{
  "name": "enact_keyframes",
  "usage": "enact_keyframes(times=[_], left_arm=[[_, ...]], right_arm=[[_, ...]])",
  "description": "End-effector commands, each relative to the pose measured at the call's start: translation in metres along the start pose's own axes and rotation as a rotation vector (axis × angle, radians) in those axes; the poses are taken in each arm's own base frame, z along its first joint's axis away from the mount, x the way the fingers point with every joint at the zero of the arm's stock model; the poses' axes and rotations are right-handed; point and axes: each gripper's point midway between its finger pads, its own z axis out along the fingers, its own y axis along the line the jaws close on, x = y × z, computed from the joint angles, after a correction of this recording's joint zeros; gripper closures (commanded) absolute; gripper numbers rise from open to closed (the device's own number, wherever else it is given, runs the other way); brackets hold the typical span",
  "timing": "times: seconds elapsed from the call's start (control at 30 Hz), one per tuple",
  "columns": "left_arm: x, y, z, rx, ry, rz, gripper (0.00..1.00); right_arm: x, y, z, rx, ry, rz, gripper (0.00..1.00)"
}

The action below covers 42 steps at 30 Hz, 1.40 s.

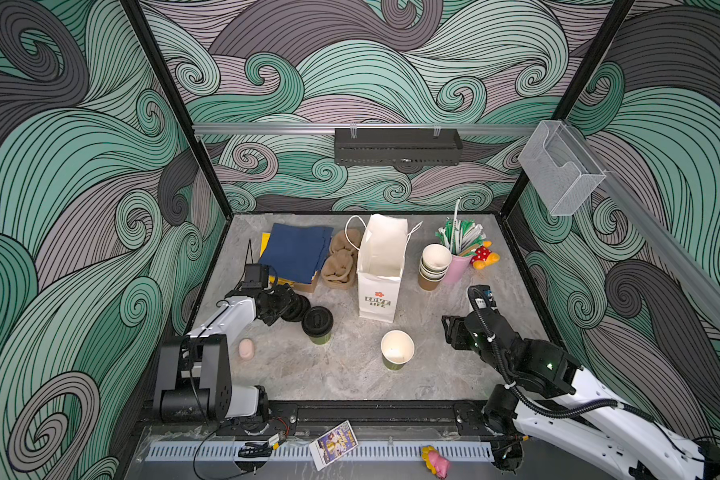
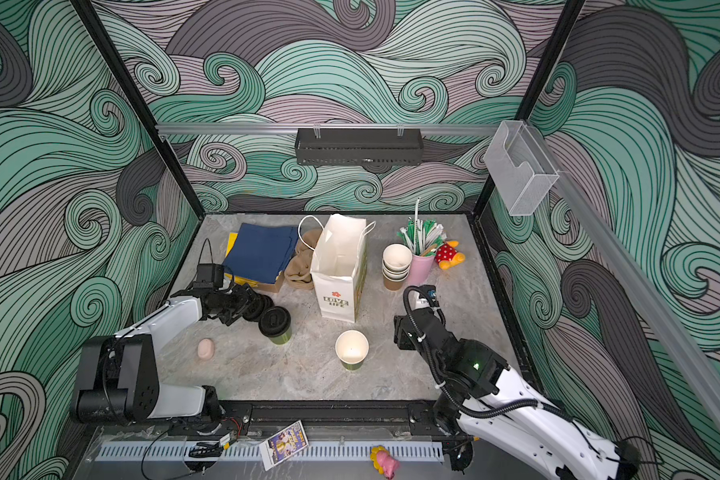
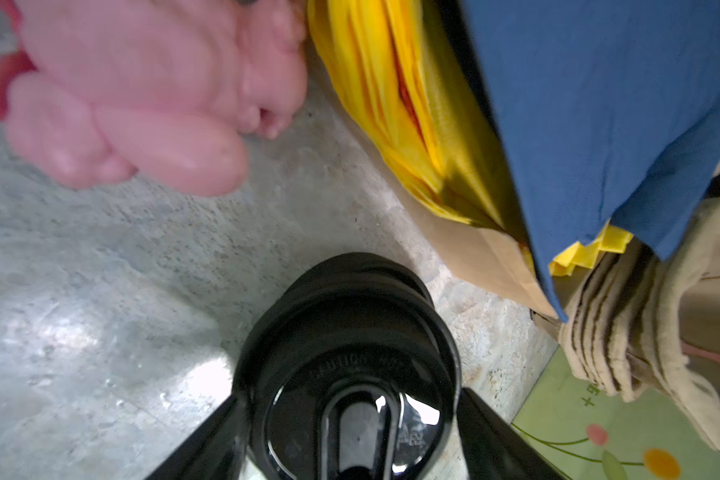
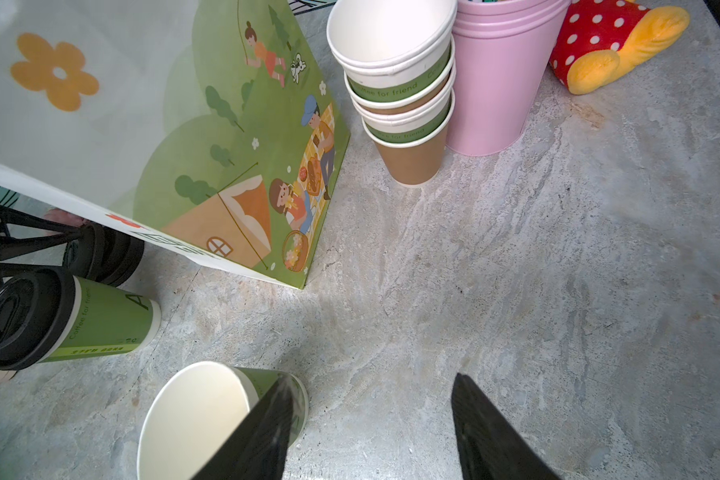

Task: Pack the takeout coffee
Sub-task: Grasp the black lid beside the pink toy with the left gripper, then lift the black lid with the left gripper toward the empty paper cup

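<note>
Currently I log the left hand (image 3: pixel 352 399) first: fingers on either side of the top of the black lid stack (image 3: pixel 341 316); I cannot tell whether they pinch it. Next, the lidded green cup (image 1: pixel 317 325), upright on the table (image 1: pixel 350 386), just beside that stack. Then the right hand (image 4: pixel 371 382): part open, nothing held. Beside one of its fingers, the open cup (image 4: pixel 192 415), upright, unlidded. Behind both cups, the white paper bag (image 1: pixel 381 266), standing open. Beyond it, the spare cups (image 1: pixel 433 266), nested, just beside the pink straw cup (image 1: pixel 458 270).
</note>
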Motion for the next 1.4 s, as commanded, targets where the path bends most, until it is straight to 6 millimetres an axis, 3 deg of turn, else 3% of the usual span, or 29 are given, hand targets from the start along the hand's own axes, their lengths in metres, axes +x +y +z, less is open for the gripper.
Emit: enact_keyframes(times=[0.0, 0.43, 0.87, 1.1, 1.37], left_arm=[[0.0, -0.006, -0.003, -0.006, 0.003, 0.043, 0.19], [0.005, -0.005, -0.001, -0.062, 0.007, 0.095, 0.19], [0.002, -0.007, -0.008, -0.069, -0.012, 0.112, 0.28], [-0.006, -0.02, -0.039, -0.055, -0.066, 0.168, 0.3], [0.0, -0.048, -0.104, -0.012, -0.16, 0.296, 0.3]], right_arm=[[-0.002, -0.003, -0.001, 0.012, -0.003, 0.019, 0.38], [-0.001, -0.003, -0.001, 0.012, -0.001, 0.019, 0.38], [-0.002, -0.004, -0.002, 0.01, -0.001, 0.022, 0.37], [-0.004, -0.002, -0.004, 0.003, -0.003, 0.016, 0.37], [0.0, -0.004, -0.002, 0.008, 0.005, 0.027, 0.37]])
